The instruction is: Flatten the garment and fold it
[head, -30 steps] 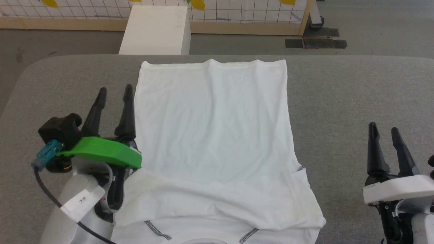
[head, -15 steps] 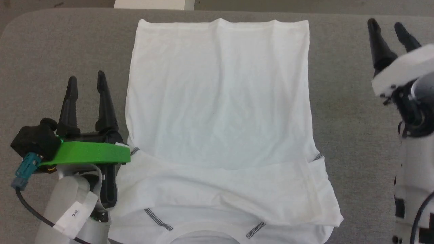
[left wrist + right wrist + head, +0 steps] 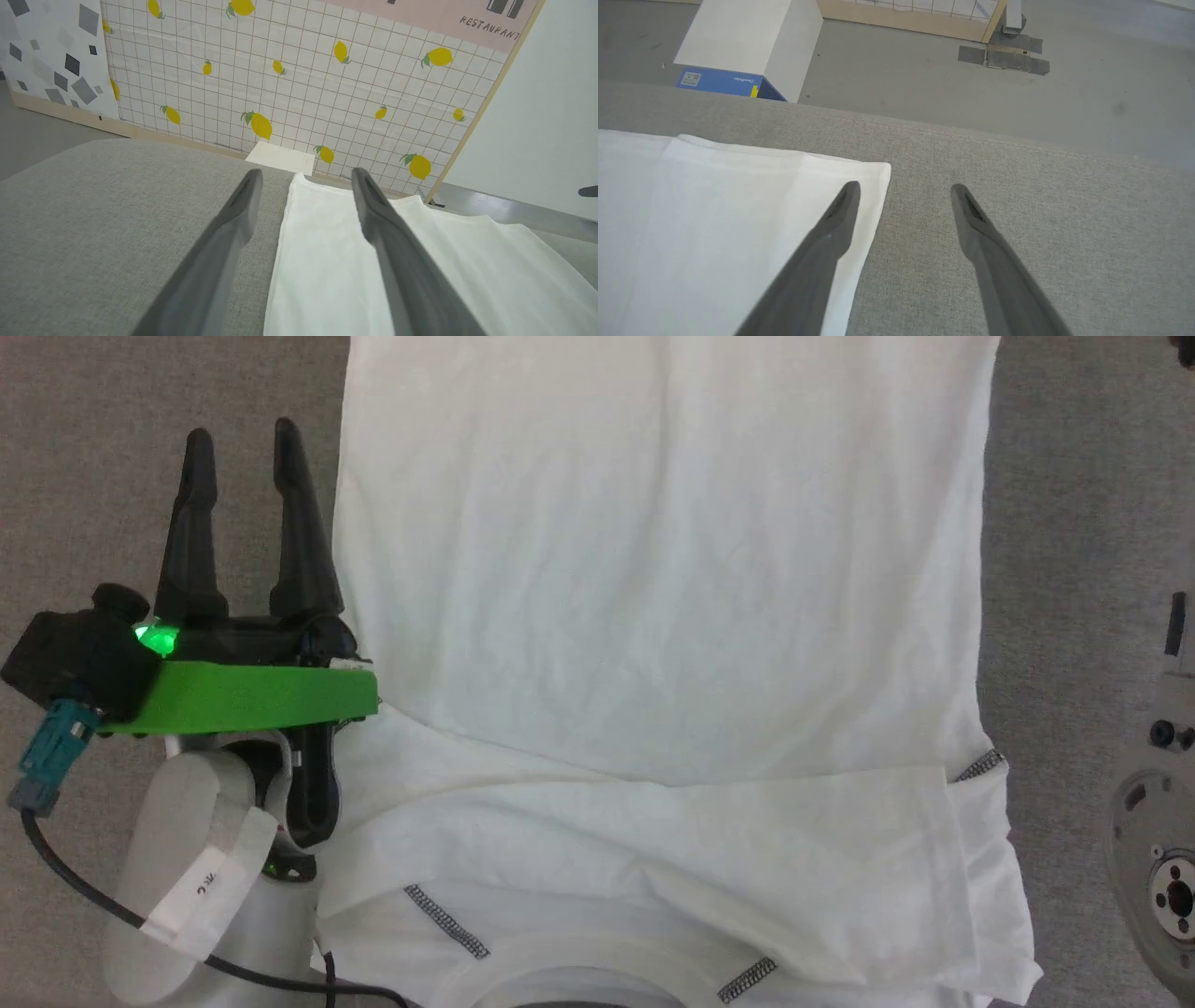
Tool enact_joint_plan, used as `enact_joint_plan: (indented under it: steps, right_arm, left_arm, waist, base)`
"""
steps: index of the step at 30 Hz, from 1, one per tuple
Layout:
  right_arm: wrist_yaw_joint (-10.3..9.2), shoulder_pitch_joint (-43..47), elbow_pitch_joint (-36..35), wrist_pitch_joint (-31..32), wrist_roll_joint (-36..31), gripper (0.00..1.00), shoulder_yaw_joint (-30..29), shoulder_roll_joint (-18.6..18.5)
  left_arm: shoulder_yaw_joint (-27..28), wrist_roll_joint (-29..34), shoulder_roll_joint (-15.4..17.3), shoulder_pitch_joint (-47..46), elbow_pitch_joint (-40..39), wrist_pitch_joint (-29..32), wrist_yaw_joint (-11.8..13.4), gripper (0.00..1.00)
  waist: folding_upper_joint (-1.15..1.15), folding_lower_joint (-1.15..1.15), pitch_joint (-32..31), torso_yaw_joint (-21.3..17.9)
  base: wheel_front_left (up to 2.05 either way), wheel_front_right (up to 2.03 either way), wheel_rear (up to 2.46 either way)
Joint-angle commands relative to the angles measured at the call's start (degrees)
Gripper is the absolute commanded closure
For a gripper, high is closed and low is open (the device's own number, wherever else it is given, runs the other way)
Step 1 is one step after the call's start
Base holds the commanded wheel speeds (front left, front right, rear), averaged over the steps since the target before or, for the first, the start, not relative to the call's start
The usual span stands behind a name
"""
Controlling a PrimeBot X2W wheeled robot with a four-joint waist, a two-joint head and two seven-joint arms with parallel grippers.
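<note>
Grey fabric table [image 3: 140,392], garment [image 3: 653,569] cut off top and bottom — left gripper [image 3: 241,434], right gripper [image 3: 904,189] both spread wide, empty.

Staged test room: lemon-print backdrop panel [image 3: 303,84] with "RESTAURANT" lettering, tape-marked grey floor [image 3: 901,79], grey fabric-covered table [image 3: 93,224]

Spread wide: left gripper [image 3: 242,431], right gripper [image 3: 905,185]

Garment [image 3: 653,569] flat on table [image 3: 140,392], left claw [image 3: 241,434] just beside its left edge, box [image 3: 738,32] beyond table
</note>
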Motion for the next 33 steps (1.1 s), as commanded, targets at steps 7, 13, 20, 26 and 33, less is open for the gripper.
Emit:
enact_joint_plan:
  steps: [7,13,20,26,33]
  right_arm:
    - [-0.08,-5.0,2.8,11.6,-5.2,0.0,4.6,0.5]
    - [-0.08,-5.0,2.9,16.1,-5.4,0.0,7.2,-0.7]
    - [-0.08,-3.7,0.5,18.3,-2.8,1.0,5.9,-0.8]
    - [-0.08,-3.9,-1.9,15.5,-1.1,1.0,6.3,-1.2]
    - [-0.08,-5.3,-2.4,11.8,2.3,1.0,9.3,-1.0]
  left_arm:
    - [-0.3,1.5,-1.0,-2.0,-0.5,-0.4,-1.2,0.0]
    - [-0.1,1.8,-1.1,-2.1,-0.5,-0.4,-1.7,0.0]
    - [0.0,1.5,-0.3,-2.4,-0.2,-0.1,-2.2,0.0]
    - [0.2,1.7,4.4,-9.6,0.4,4.5,-4.8,0.0]
    - [-0.2,-1.9,13.3,-28.0,8.5,22.6,-8.1,0.0]
  waist:
    - [0.0,-0.02,8.5,3.9]
    - [0.0,-0.02,9.7,4.3]
    - [0.0,-0.02,10.3,3.6]
    - [0.0,-0.02,10.2,1.5]
    - [0.0,-0.02,10.5,-1.4]
  base:
    - [0.0,0.0,0.0]
    - [0.0,0.0,0.0]
    - [0.0,0.0,0.0]
    - [0.0,0.0,0.0]
    - [0.0,0.0,0.0]
